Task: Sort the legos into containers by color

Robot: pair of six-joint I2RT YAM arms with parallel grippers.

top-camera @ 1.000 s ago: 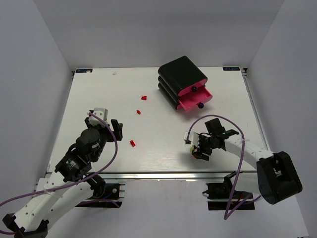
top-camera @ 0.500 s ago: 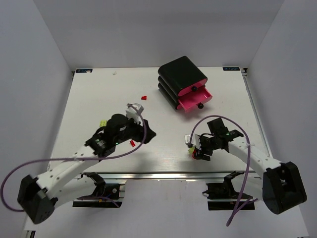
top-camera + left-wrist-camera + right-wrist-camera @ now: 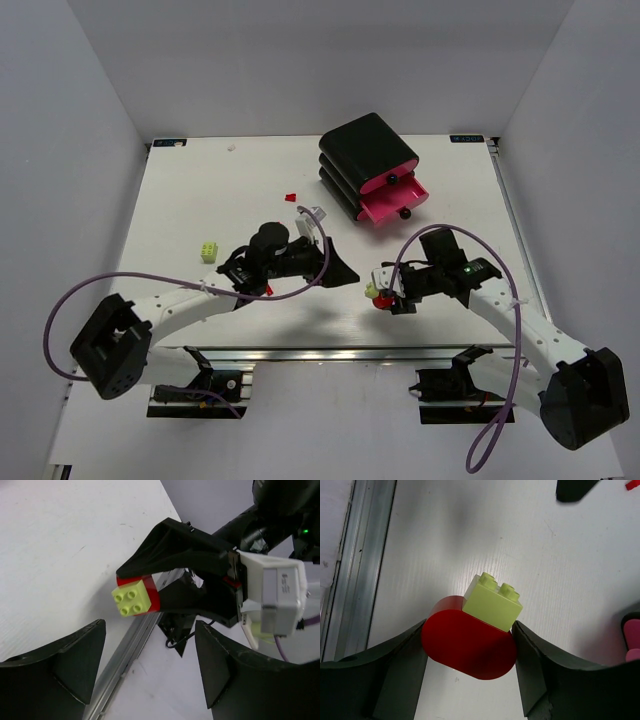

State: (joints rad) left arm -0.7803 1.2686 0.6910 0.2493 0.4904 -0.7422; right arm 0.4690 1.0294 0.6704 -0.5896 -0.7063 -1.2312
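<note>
My right gripper (image 3: 388,294) is shut on a red rounded lego (image 3: 468,646) with a yellow-green brick (image 3: 494,601) stuck on top, held just above the table. My left gripper (image 3: 343,270) is open and empty, reaching in from the left, a short way from that pair. In the left wrist view the pair (image 3: 134,597) sits beyond my open left gripper (image 3: 150,630). The black cabinet (image 3: 362,150) stands at the back with one pink drawer (image 3: 394,207) pulled out. Loose legos lie on the table: a yellow-green one (image 3: 208,251), a red one (image 3: 291,197), and a red one (image 3: 268,290) partly under my left arm.
The table's metal front rail (image 3: 350,565) runs close below the right gripper. A left fingertip (image 3: 572,490) shows at the top of the right wrist view. The left arm (image 3: 200,295) reaches high over the table from the left.
My left arm has swung from the left side to the middle, toward the right gripper, uncovering a yellow-green brick at the left. The right gripper moved a little left and up with its legos.
</note>
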